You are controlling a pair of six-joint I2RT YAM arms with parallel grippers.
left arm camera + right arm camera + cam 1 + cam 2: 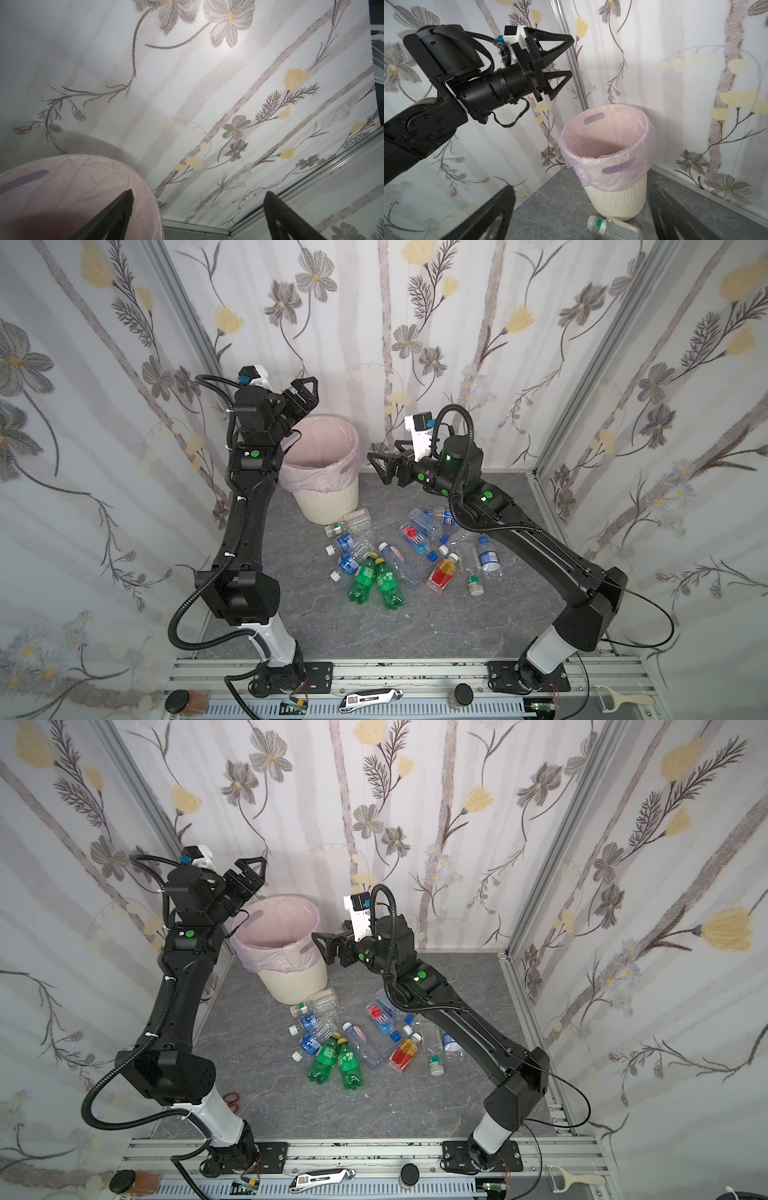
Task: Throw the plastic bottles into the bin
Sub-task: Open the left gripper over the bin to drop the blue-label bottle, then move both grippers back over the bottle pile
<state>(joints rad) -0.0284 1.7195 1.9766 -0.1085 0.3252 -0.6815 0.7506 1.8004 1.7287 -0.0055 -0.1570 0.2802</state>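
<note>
nearest the lens in both top views runs an aluminium rail (415, 672), with a utility knife (370, 698) and a white peeler (621, 699) lying in front of it. beyond the rail, the plastic bottles (388, 583) lie scattered on the grey floor (415, 626) between the two arms, two green ones side by side at the heap's near edge. the bin (328, 502), lined with a pink bag (332, 477), stands upright in the far left corner. the left gripper (309, 396) hangs above the bin's left rim, jaws apart and empty. the right gripper (382, 450) hovers just right of the bin, jaws spread, holding nothing.

the left wrist view shows that gripper's fingers (116, 216) wide apart with nothing between them, one overlapping the pink bag (72, 187).

the right wrist view shows its own fingers (500, 207) apart, framing the bin (618, 199). a clear bottle (612, 229) lies on its side just beside the bin's base. the left gripper (572, 56) is above the rim, spread and empty.
</note>
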